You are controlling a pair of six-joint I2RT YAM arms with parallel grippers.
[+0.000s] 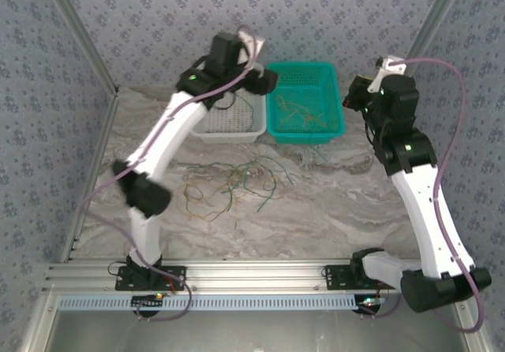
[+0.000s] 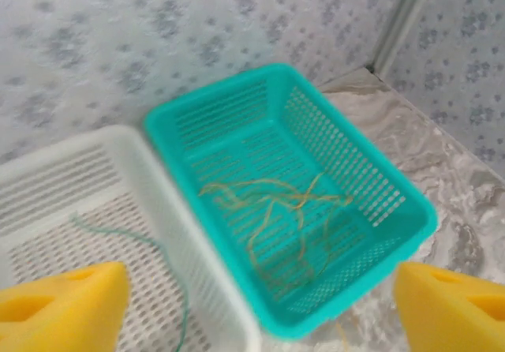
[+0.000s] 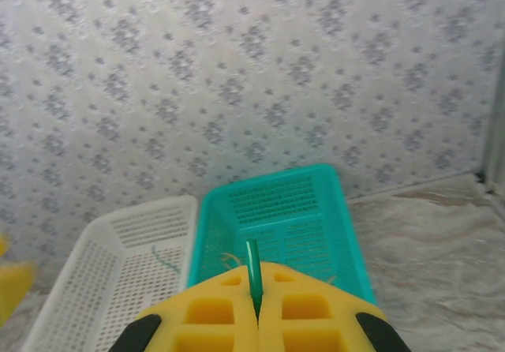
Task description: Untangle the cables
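Dark green wire strand point(image 3: 253, 267) pinched between pressed-together pads of right tool point(image 3: 256, 301); other green and tan cables point(image 1: 229, 182) tangled on marble worktop point(image 1: 355, 202), well behind. Left tool point(image 2: 252, 305) spread wide, empty. Could slip free, landing among tan strands point(image 2: 276, 210) in teal plastic basket point(image 2: 410, 210) just ahead.

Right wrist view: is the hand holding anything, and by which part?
Yes. The right hand is shut on a green cable, pinched near one end; a short stub sticks out above the grip.

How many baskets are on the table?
2. The white basket sits left, the teal basket right beside it, both at the table's far edge; none seems hidden.
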